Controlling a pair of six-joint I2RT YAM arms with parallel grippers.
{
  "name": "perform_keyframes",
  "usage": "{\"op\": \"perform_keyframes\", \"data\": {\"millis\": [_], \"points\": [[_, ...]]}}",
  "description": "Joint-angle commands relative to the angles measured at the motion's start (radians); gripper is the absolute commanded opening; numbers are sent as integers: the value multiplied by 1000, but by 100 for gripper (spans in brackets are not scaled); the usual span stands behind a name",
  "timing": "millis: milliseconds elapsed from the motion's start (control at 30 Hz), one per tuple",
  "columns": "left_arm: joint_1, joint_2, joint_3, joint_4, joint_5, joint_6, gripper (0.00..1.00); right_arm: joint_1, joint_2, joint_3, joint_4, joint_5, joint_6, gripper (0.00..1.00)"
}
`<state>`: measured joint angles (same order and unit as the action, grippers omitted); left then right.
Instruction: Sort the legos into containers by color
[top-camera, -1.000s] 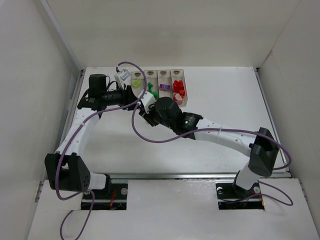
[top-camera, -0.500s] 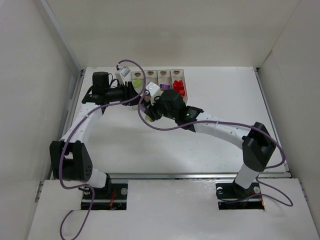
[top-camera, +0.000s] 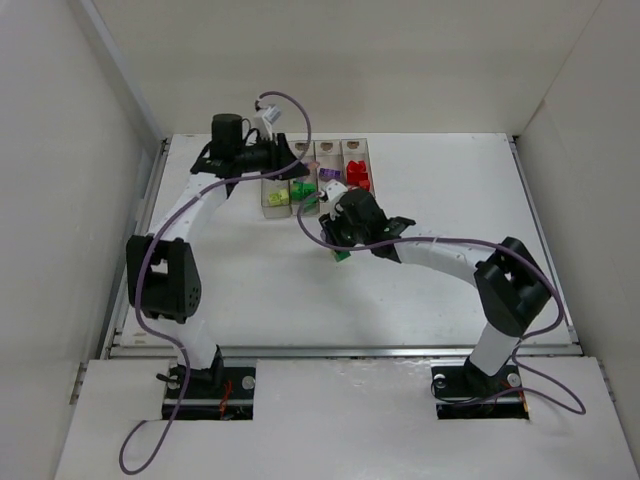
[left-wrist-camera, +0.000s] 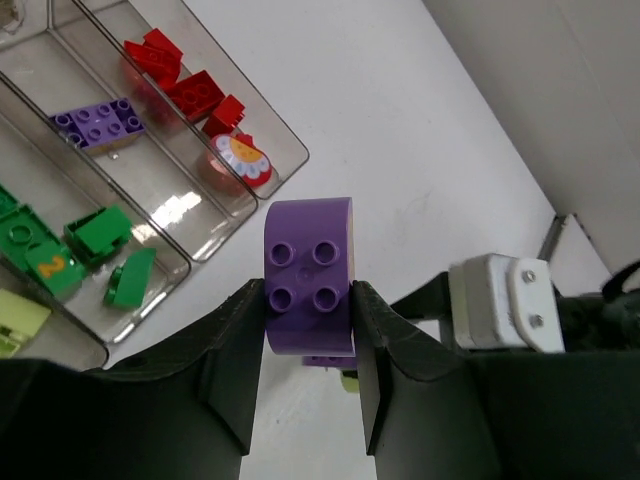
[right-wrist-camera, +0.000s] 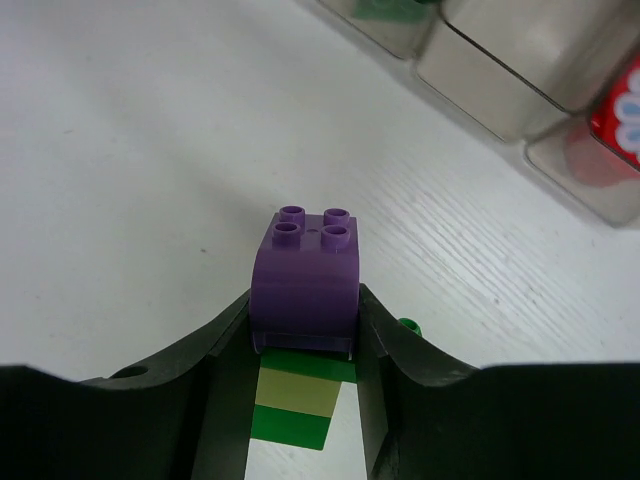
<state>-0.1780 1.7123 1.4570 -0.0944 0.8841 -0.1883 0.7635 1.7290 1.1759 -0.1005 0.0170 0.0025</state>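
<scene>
My left gripper (left-wrist-camera: 308, 292) is shut on a purple lego (left-wrist-camera: 308, 268) with four studs, held in the air beside the containers (left-wrist-camera: 290, 150). In the top view this gripper (top-camera: 287, 162) sits over the containers (top-camera: 327, 150) at the back. My right gripper (right-wrist-camera: 305, 300) is shut on a second purple lego (right-wrist-camera: 305, 275) that tops a stack of dark green and yellow-green bricks (right-wrist-camera: 300, 395). It hangs low over the table in front of the containers (right-wrist-camera: 480, 90), where the top view shows the gripper (top-camera: 336, 240). The boxes hold red (left-wrist-camera: 185, 90), purple (left-wrist-camera: 100, 122), dark green (left-wrist-camera: 100, 232) and yellow-green (left-wrist-camera: 20, 315) legos.
The right arm's white wrist camera (left-wrist-camera: 500, 300) shows close to my left jaws. Purple cables (top-camera: 300, 215) loop over the table between the arms. White walls (top-camera: 100, 200) close the table on the left, back and right.
The two grippers were together at the containers' left front. The left one has swung back and right over the boxes. The right one has drawn right and nearer with its stack.
</scene>
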Motion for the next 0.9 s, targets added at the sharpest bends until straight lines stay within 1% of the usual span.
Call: {"op": "perform_keyframes", "data": {"millis": [0, 67, 100, 133, 167, 200, 267, 300, 400, 433, 533, 667, 700, 767, 800, 867], "points": [[-64, 108, 92, 51, -137, 16, 0, -70, -77, -27, 30, 27, 77, 0], [-84, 164, 126, 94, -219, -35, 0, -101, -112, -58, 30, 38, 114, 0], [-84, 191, 126, 149, -237, -66, 0, -127, -124, -67, 30, 38, 123, 0], [-84, 245, 138, 218, -237, -132, 0, -136, -147, -76, 21, 38, 137, 0], [-84, 271, 150, 219, -226, -132, 2, -136, -158, -87, 21, 38, 137, 0], [-84, 295, 160, 276, -226, -189, 5, -150, -167, -87, 21, 47, 137, 0], [-95, 363, 178, 318, -226, -230, 9, -150, -178, -87, 6, 47, 137, 0], [-104, 383, 201, 332, -226, -246, 15, -159, -178, -87, 5, 57, 137, 0], [-104, 438, 235, 343, -247, -258, 22, -159, -178, -62, -34, 75, 137, 0], [-104, 438, 244, 343, -258, -258, 31, -159, -178, -50, -34, 75, 137, 0], [-115, 449, 244, 354, -258, -218, 42, -168, -178, -29, -54, 75, 137, 0], [-126, 458, 253, 354, -205, -198, 64, -168, -187, -9, -73, 93, 137, 0], [-126, 458, 253, 354, -195, -198, 71, -168, -187, -9, -73, 104, 137, 0], [-126, 458, 253, 354, -177, -198, 76, -168, -198, 1, -82, 104, 137, 0], [-126, 446, 253, 328, -177, -198, 78, -168, -207, 13, -82, 115, 137, 0], [-126, 434, 287, 294, -153, -172, 78, -168, -217, 24, -91, 127, 137, 0]]}}
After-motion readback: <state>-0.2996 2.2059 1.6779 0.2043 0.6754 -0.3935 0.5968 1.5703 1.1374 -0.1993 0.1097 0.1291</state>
